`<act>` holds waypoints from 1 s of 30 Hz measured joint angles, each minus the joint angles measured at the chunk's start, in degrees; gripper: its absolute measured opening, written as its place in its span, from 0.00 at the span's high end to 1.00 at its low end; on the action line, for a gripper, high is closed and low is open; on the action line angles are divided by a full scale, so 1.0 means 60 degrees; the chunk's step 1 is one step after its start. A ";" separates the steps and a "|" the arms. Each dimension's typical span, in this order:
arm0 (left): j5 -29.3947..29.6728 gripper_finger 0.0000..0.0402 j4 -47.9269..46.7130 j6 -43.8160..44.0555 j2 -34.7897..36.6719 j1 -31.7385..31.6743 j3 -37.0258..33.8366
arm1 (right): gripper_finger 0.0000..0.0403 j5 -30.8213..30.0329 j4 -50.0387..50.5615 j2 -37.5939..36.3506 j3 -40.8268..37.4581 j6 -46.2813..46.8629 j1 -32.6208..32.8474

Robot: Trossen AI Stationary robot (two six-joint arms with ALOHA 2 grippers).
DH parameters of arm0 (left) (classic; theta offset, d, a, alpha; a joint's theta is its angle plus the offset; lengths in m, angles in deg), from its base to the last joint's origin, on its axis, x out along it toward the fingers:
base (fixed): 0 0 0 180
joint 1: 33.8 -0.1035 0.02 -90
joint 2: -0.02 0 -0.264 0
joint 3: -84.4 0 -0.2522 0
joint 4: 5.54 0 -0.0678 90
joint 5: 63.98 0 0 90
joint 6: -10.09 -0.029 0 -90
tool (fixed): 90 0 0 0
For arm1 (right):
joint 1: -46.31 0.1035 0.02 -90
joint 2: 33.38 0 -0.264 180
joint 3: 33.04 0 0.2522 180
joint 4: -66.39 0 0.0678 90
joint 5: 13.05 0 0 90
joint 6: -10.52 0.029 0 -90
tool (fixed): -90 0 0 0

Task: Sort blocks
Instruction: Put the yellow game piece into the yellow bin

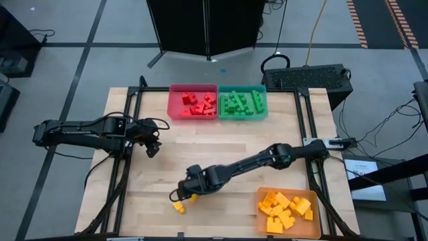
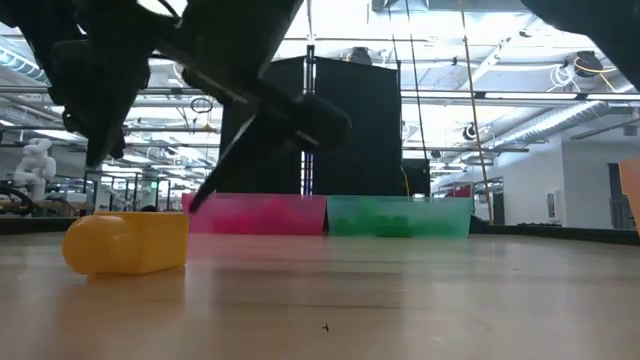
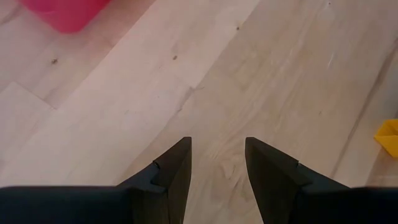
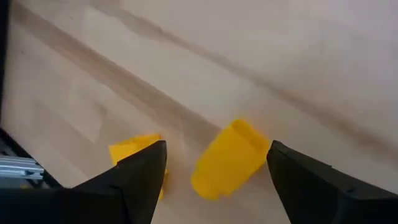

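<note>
The right claw (image 4: 214, 168) hangs low over the bench (image 1: 221, 144), its fingers spread wide with nothing gripped. One yellow block (image 4: 227, 158) lies tilted on the wood between them, closer to one finger than the other. A second yellow block (image 4: 134, 155) sits just outside the far finger, partly hidden behind it, and that's where I'd expect trouble. If the claw drops as it stands, that finger could land on or shove the outside block, skidding it toward the bench edge nearby. Closing off-centre might also spin the tilted block out instead of pinching it.

Well off to the claw's side sits the orange tray (image 1: 314, 197) full of yellow blocks. Far across the bench, the red tray (image 1: 172, 100) and the teal tray (image 1: 262, 100) hold their reds and greens. The left claw (image 3: 216, 177) waits apart, fingers parted, empty.
</note>
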 joint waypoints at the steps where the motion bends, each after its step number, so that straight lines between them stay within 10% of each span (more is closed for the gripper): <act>1: -0.0007 0.62 0.0004 0.0000 0.0000 0.0003 0.0000 | 0.32 0.0018 0.0024 0.0053 0.0000 0.0191 0.0050; 17: 0.0071 0.62 0.0011 0.0299 0.0000 0.0797 0.0000 | 0.35 -0.0048 -0.0272 0.0863 0.0047 0.2615 0.0137; 30: 0.0292 0.62 0.0018 0.0299 0.0000 0.0935 0.0001 | 0.72 0.0069 0.0408 0.0810 0.0018 0.2304 0.0031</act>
